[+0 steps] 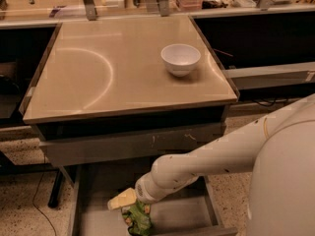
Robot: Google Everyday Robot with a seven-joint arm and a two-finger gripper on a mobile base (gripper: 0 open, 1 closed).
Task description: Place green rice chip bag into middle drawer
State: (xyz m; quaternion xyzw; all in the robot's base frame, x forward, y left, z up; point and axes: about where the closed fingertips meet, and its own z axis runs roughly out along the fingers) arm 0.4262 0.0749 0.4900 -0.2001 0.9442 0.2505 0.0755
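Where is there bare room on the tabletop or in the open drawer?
Tabletop: bare everywhere left of the white bowl. Middle drawer: free floor right of the green rice chip bag and by the left wall; crowded at the front, where the hand meets the bag.
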